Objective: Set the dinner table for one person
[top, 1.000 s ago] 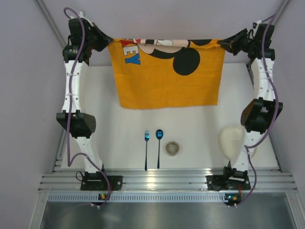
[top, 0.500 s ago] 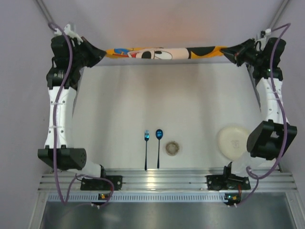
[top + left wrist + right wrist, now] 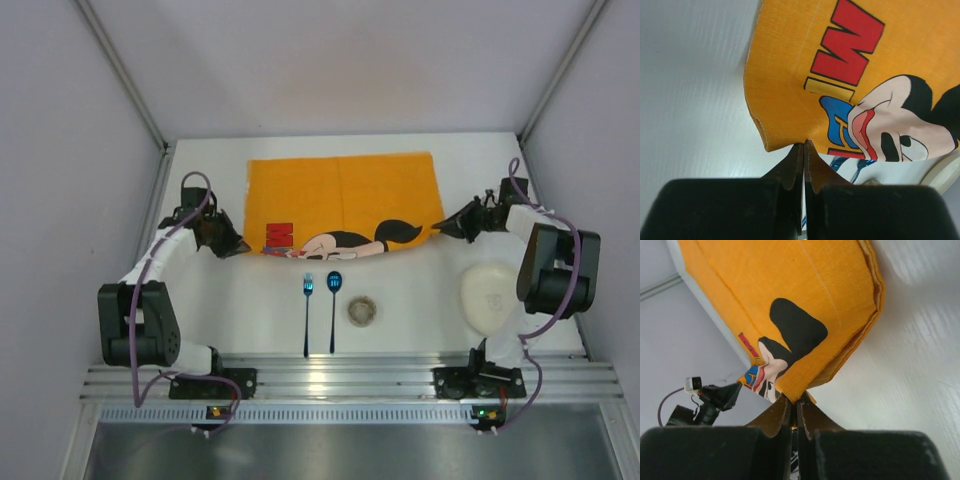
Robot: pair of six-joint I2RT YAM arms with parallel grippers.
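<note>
An orange Mickey Mouse placemat (image 3: 340,195) lies on the white dinner table (image 3: 420,290), folded over along its near edge so the printed face shows. My left gripper (image 3: 243,246) is shut on the mat's near left corner (image 3: 785,135). My right gripper (image 3: 437,228) is shut on the near right corner (image 3: 795,387). A blue fork (image 3: 308,310) and a blue spoon (image 3: 334,305) lie side by side in front of the mat. A white plate (image 3: 490,298) sits at the right, below the right arm.
A small round brownish object (image 3: 362,311) lies right of the spoon. A ribbed aluminium rail (image 3: 340,378) runs along the near edge. Grey walls close in the left, right and back sides.
Both grippers have come down and toward me from high at the back, bringing the mat from hanging stretched in the air to lying on the table with its near edge folded over.
</note>
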